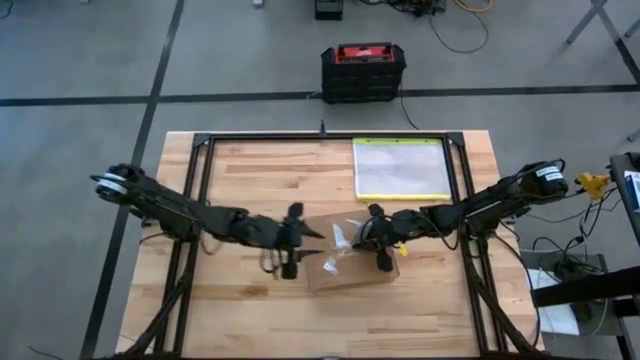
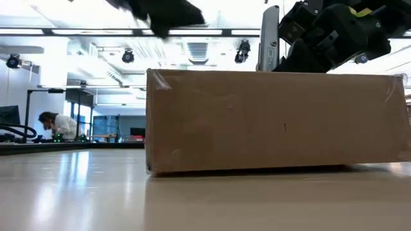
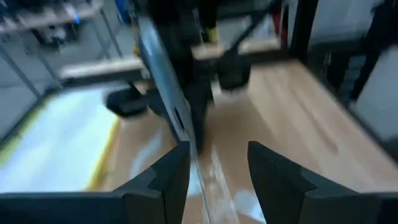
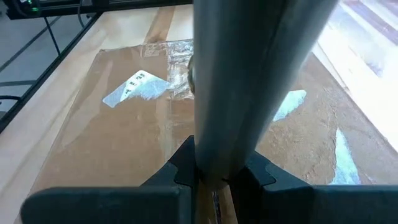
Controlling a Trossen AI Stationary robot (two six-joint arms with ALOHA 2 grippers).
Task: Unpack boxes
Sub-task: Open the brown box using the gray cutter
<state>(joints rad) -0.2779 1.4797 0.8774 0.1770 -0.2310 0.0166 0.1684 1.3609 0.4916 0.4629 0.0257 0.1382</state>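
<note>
Right jaws are clamped tight on a grey flat tool point(image 4: 239, 81), pressing its tip onto the carton top; left jaws stand apart, holding nothing. Biggest thing first: the wooden table point(image 1: 250, 310), and on it, front and centre between both arms, the brown cardboard carton point(image 2: 276, 122), lying flat, flaps down, shiny clear tape point(image 4: 140, 87) running along the centre seam. I'd call this early going: the box looks closed, nothing out of it yet, the seam yet to be cut. Right gripper point(image 4: 214, 177) sits over the carton's right part; left gripper point(image 3: 217, 180) hovers at its left end. Beyond lies a clear pouch point(image 1: 398, 168)
</note>
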